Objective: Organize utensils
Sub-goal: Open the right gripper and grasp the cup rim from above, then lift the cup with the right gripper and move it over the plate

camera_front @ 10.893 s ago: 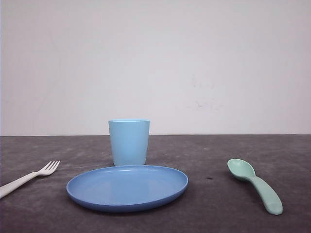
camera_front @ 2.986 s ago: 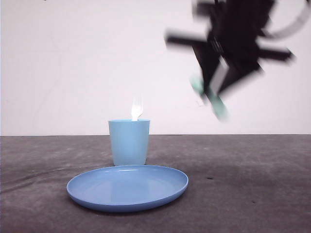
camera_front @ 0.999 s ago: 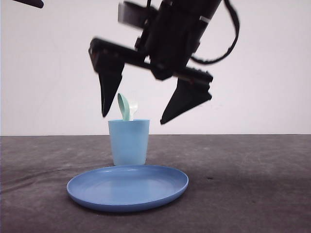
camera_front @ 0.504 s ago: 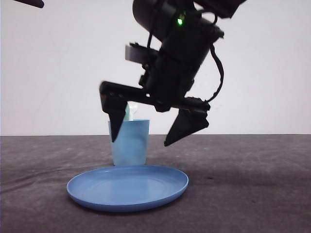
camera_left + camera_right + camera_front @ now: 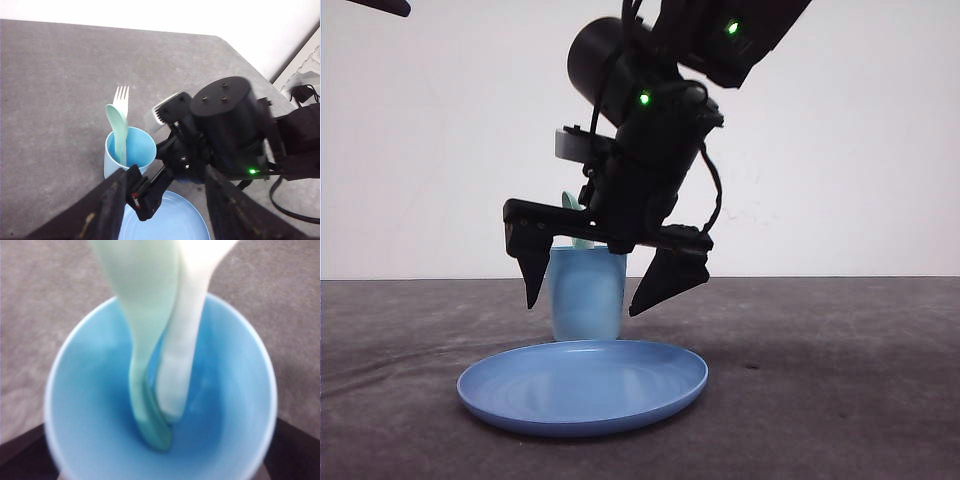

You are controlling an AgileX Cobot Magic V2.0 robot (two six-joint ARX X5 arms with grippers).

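Now the chunky mint-green plastic spoon (image 5: 118, 131) stands in the light blue plastic cup (image 5: 131, 155) beside the slim white plastic fork (image 5: 120, 94); my right gripper (image 5: 592, 292) dropped lower around the cup, open, empty. Utensils organized.

one fork (image 5: 120, 96), one spoon (image 5: 118, 129) (both standing in one cup (image 5: 134, 149)), one plate (image 5: 582, 387)

Bare lab bench: grey tabletop (image 5: 840, 400), blank white wall (image 5: 440, 140).
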